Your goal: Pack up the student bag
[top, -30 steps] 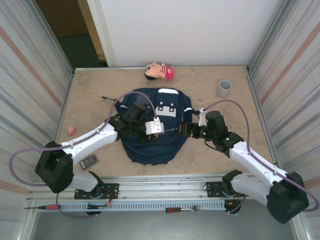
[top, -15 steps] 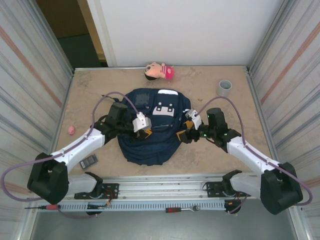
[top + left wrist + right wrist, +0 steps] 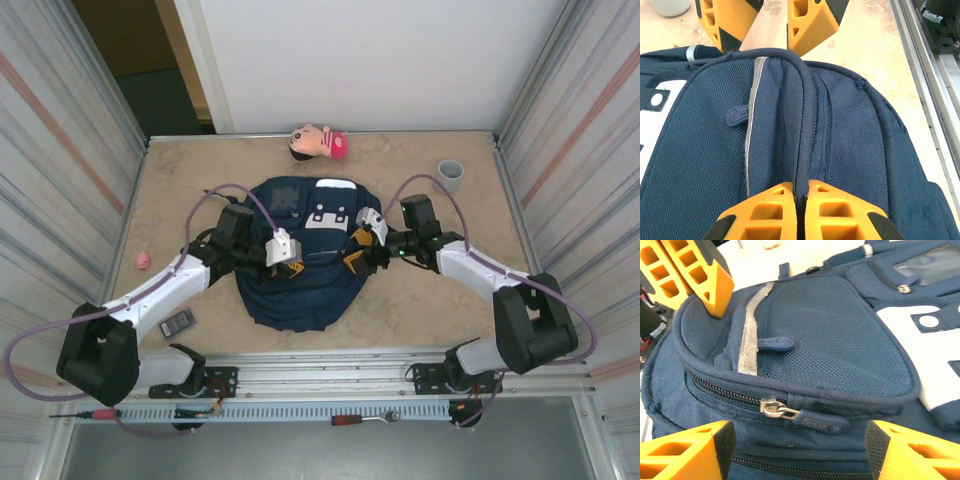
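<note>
The navy student bag lies flat in the middle of the table, its white patch towards the back. My left gripper is over its left-middle part; the left wrist view shows that gripper shut on a raised seam ridge of the student bag. At the bag's right side my right gripper stands open. In the right wrist view its jaws straddle a metal zipper slider with a navy pull tab, without touching it. A grey reflective stripe runs up the pocket.
A doll in pink striped clothes lies at the back edge. A grey cup stands back right. A small pink object and a dark flat device lie at the left. Corrugated walls close in on both sides.
The left gripper drew back to the left, and the bag bunched and shifted with it. The right gripper came in to the bag's right side.
</note>
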`<control>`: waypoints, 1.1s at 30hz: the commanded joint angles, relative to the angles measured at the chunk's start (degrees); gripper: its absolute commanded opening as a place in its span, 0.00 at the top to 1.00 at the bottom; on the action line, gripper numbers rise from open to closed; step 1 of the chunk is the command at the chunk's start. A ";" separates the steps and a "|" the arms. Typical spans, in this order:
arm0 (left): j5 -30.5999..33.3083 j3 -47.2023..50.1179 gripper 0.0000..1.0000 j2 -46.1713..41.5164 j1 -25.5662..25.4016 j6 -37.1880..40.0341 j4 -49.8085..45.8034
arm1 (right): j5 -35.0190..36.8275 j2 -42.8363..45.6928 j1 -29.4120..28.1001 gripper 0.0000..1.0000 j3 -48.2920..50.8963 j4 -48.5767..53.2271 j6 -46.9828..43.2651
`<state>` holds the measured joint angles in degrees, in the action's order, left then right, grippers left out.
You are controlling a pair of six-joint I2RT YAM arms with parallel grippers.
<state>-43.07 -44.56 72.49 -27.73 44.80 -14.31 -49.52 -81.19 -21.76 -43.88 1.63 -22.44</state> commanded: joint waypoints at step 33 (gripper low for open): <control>-0.09 0.16 1.00 -1.40 0.41 -1.63 7.67 | -8.89 -2.46 -0.12 0.57 -9.05 16.27 -1.44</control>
<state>-41.91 -44.31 72.75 -27.70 42.65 -10.07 -56.69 -85.03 -22.98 -52.03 16.84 -24.27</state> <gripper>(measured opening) 0.065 0.406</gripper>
